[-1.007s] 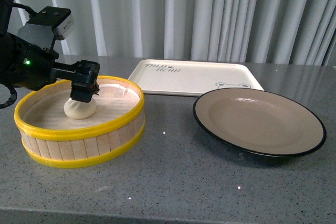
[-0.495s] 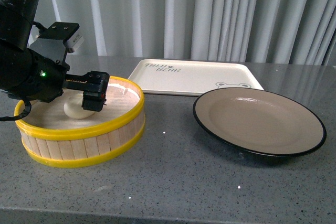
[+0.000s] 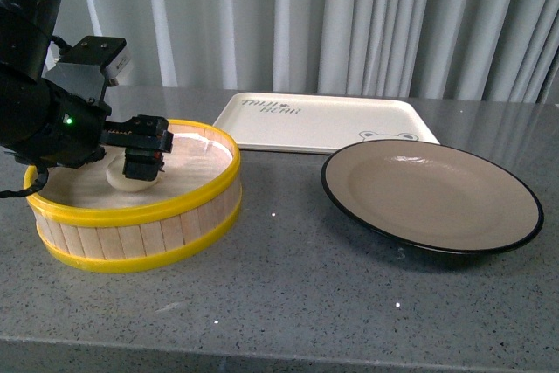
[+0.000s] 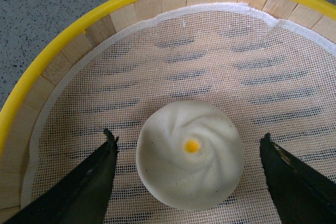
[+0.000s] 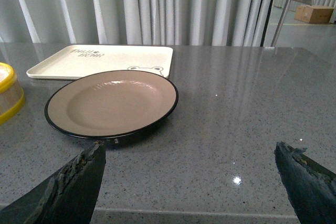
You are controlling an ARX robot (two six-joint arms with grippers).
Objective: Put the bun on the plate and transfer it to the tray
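Your left gripper (image 4: 188,139) is hanging wide open inside the steamer basket (image 3: 175,216), its fingers flanking the bun (image 4: 189,166) without touching it. The plate (image 3: 432,194) is sitting at the basket's 3 o'clock, and the tray (image 3: 323,124) at the plate's 11 o'clock.

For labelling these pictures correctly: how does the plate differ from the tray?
The plate is round; the tray is rectangular with rounded corners. The plate is beige-brown with a black rim; the tray is cream-white with dark lettering and a frog face. Both are empty and lie on the grey table.
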